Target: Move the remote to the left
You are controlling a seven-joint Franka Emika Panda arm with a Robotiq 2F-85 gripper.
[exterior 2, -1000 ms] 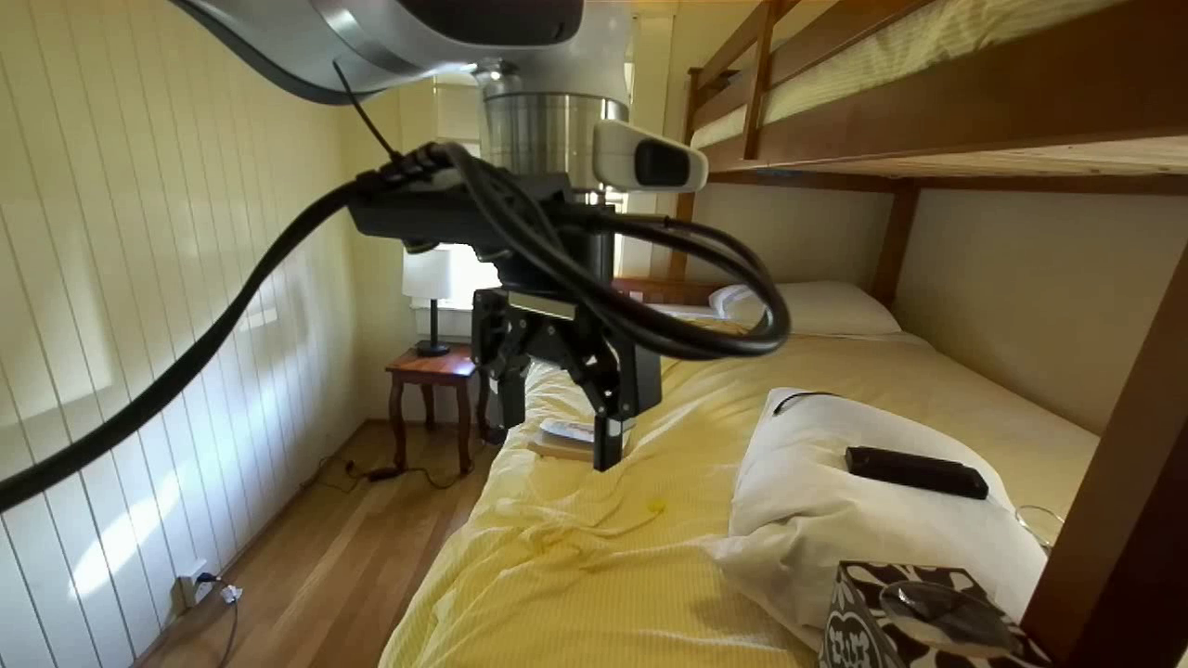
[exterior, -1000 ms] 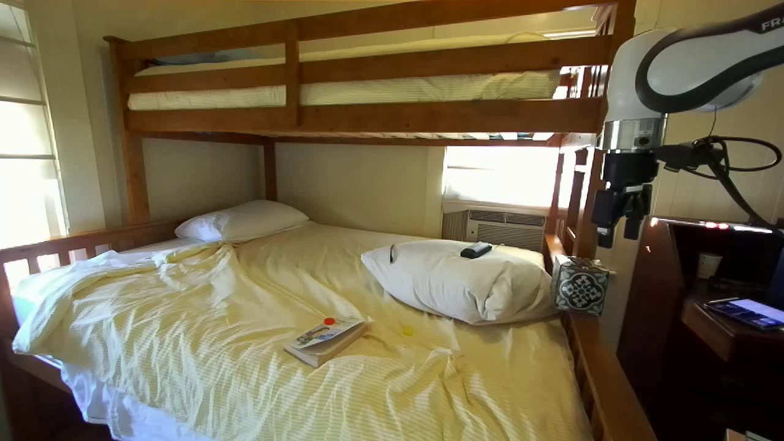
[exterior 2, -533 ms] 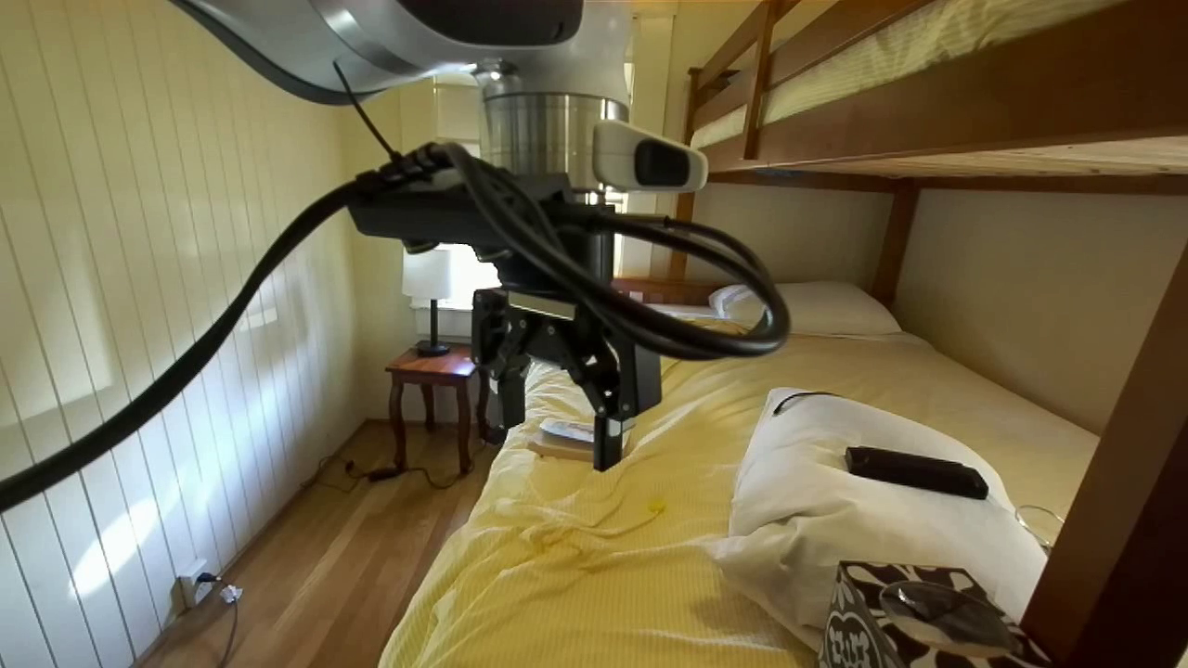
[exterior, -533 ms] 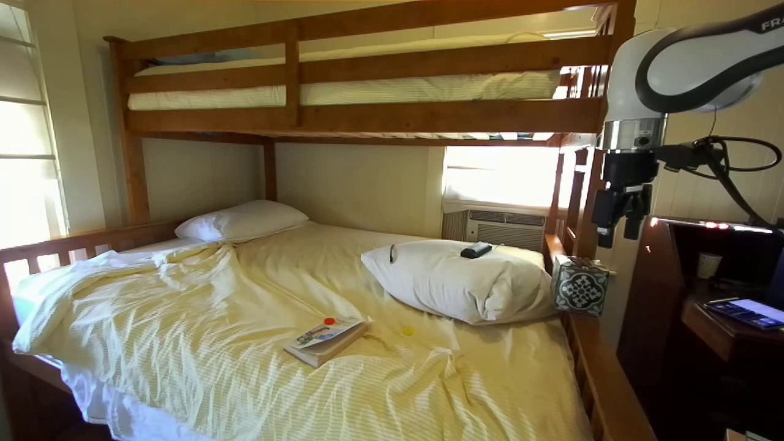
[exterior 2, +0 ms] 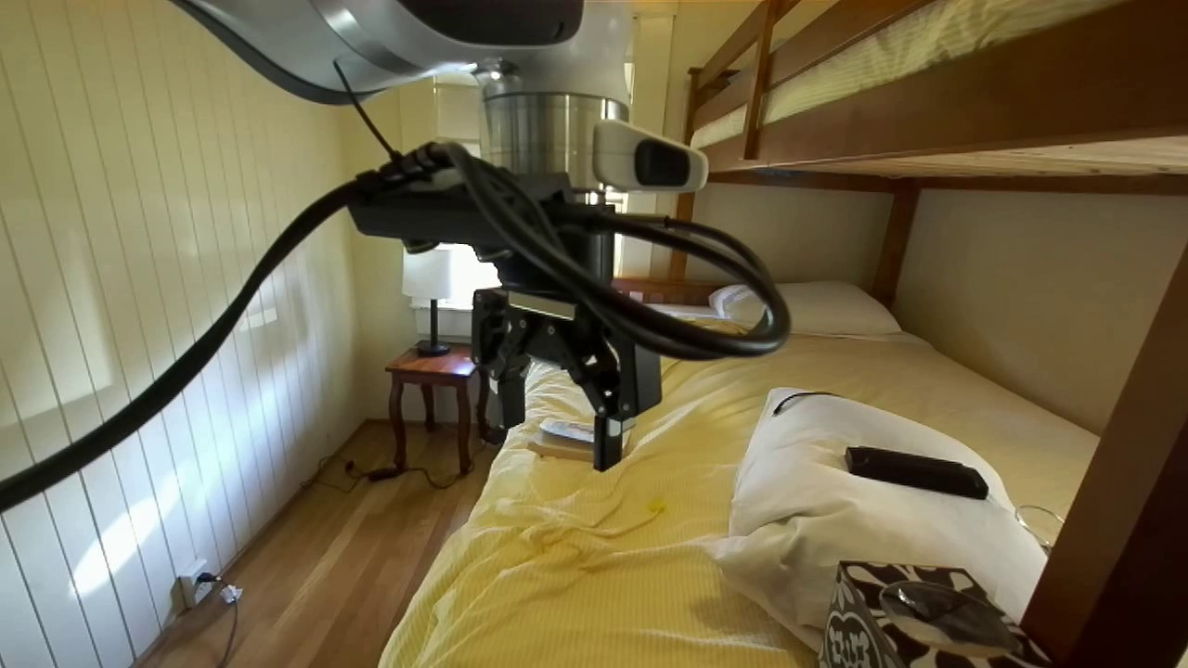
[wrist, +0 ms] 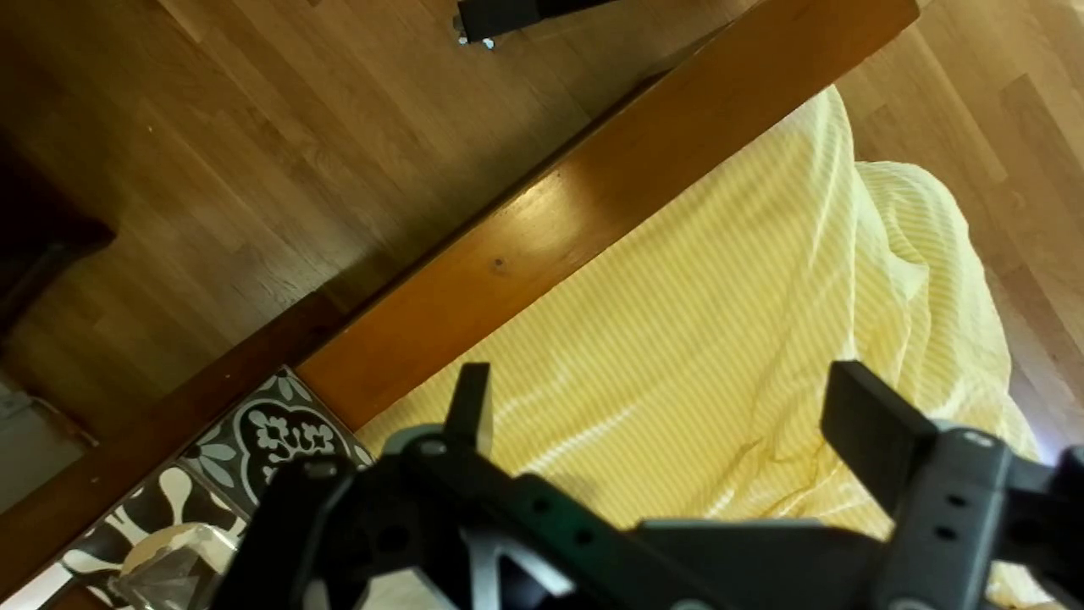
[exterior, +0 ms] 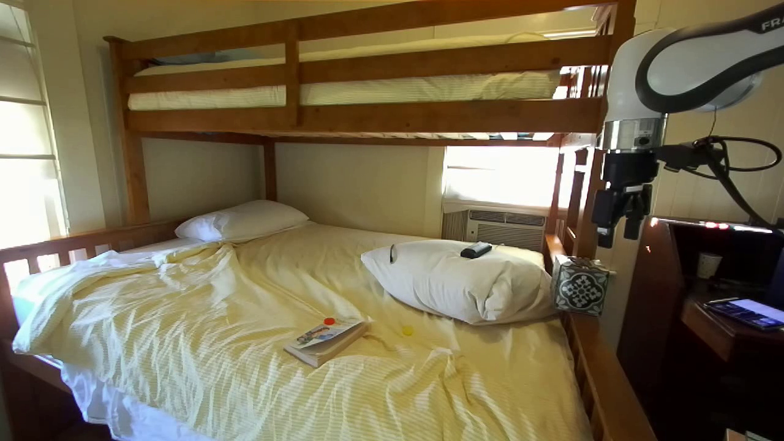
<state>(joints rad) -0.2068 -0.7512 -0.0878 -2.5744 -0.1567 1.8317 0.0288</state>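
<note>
The remote, a slim black oblong, lies on top of the near white pillow on the bed in both exterior views. That white pillow also shows in an exterior view. My gripper hangs in the air, fingers down, higher than the remote and apart from it; it also shows in an exterior view. In the wrist view my gripper is open, with nothing between its fingers but the yellow bedding far below. The remote is out of the wrist view.
A patterned box stands beside the pillow at the bed's end; it also shows in the wrist view. A book lies on the yellow bedding. The upper bunk's wooden rail is above. A wooden bed rail borders the mattress.
</note>
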